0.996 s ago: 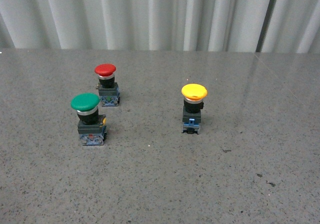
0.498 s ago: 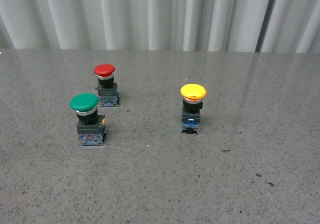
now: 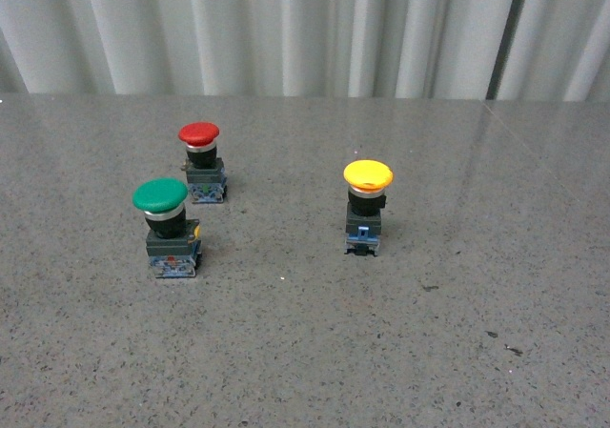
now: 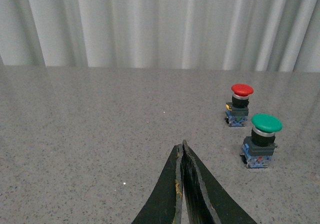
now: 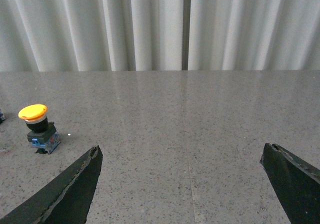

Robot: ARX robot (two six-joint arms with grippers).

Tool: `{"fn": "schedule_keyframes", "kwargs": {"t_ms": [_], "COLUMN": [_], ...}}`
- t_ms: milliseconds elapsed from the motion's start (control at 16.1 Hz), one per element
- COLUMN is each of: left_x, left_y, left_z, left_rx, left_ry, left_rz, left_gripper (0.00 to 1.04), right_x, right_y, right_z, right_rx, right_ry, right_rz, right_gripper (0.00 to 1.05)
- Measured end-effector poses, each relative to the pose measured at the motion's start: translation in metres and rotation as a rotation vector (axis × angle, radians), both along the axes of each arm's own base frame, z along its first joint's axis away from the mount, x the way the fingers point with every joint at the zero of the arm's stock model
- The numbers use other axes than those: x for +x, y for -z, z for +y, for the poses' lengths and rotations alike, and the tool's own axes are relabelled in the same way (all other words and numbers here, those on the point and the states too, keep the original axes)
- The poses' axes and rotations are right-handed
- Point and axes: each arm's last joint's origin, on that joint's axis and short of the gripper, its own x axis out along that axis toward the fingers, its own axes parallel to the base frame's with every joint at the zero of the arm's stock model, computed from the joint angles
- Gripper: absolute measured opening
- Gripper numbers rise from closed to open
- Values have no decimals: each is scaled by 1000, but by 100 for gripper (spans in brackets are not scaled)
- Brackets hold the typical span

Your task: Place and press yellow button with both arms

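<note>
The yellow button (image 3: 368,204) stands upright on the grey speckled table, right of centre in the front view, yellow cap on a black collar and dark base with blue parts. It also shows in the right wrist view (image 5: 38,128), far off to one side of my right gripper (image 5: 181,154), which is wide open and empty. My left gripper (image 4: 181,146) is shut with nothing in it, above bare table; the yellow button is out of its view. Neither arm shows in the front view.
A green-capped button (image 3: 168,226) and a red-capped button (image 3: 202,161) stand at the left; both show in the left wrist view, the green one (image 4: 262,140) and the red one (image 4: 239,104). A white pleated curtain (image 3: 305,28) backs the table.
The whole front view has shifted very slightly to the left since a second ago. The buttons stand as they did.
</note>
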Motion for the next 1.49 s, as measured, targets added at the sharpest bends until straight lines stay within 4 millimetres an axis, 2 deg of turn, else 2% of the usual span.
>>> {"fn": "schedule_keyframes", "kwargs": {"t_ms": [124,622,747,809,871,996,1058,1120,1307,1431,1493], "left_x": [0,0,0,0,0,0,0,0,0,0,0], "left_y": [0,0,0,0,0,0,0,0,0,0,0], "left_z": [0,0,0,0,0,0,0,0,0,0,0], "left_rx": [0,-1,0,0,0,0,0,0,0,0,-1], "left_ry": [0,1,1,1,1,0,1,1,1,1,1], "left_rz": [1,1,1,0,1,1,0,1,1,0,0], "left_gripper": [2,96,98,98,98,98,98,98,98,98,98], "right_x": [0,0,0,1,10,33,52,77,155,190,200], "right_y": [0,0,0,1,-9,-55,-77,-89,-96,-93,-86], "right_z": [0,0,0,0,-3,-4,2,12,58,98,115], "right_rx": [0,0,0,40,128,195,196,194,182,160,145], "right_ry": [0,0,0,56,129,113,50,-4,-166,-259,-287], "right_rz": [0,0,0,47,57,-78,-127,-128,24,100,142], "right_gripper": [98,98,98,98,98,98,98,98,98,98,92]}}
